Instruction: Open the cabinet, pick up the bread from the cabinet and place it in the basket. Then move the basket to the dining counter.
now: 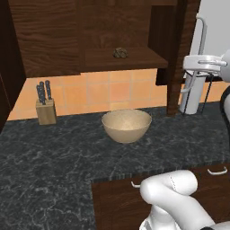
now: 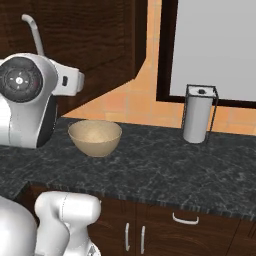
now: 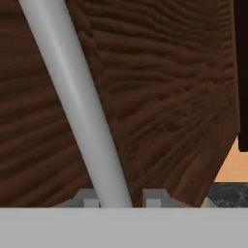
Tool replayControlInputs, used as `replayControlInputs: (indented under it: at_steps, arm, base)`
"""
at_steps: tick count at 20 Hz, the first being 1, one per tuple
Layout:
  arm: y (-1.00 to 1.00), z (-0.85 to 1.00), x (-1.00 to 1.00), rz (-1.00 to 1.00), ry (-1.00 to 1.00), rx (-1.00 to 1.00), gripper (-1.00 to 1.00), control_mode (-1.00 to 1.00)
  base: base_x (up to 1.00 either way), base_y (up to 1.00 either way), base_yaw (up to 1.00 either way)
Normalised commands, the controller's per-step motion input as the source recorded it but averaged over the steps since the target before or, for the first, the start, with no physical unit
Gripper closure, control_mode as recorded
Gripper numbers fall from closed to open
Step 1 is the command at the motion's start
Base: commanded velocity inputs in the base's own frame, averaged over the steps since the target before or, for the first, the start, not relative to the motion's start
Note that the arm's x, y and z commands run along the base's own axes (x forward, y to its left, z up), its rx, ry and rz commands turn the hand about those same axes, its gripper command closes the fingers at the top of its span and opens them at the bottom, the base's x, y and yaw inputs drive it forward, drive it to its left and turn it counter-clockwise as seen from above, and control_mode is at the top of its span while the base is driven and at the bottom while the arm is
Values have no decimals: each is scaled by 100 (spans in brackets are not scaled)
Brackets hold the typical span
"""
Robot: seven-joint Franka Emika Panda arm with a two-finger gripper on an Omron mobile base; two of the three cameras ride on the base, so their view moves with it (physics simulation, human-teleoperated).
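Evidently no writing shows on the cabinet.

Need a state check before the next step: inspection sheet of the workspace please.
Surface: black marbled counter, mostly bare.
Job's things: cabinet door swung open; bread on its shelf; basket on the counter, nothing in it.
Clutter: knife block at the back left; paper towel holder to the right.
Grippers: gripper fingers straddle the silver bar handle, closed on it.
Cables: nothing seen.
Surroundings: orange tiled backsplash; drawers below.
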Motion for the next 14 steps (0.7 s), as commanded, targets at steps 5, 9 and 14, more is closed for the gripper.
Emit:
replayControlInputs:
  at_steps: [5,9,14]
  arm:
    - [-1,0,-49,-6,0,0,-100,-100]
    - [0,10,-72,-8,0,-5,-100,-100]
    - [59,7,-29,-9,26,-42,-100,-100]
  base:
    - [0,0,0]
    - [0,0,0]
    - [0,0,0]
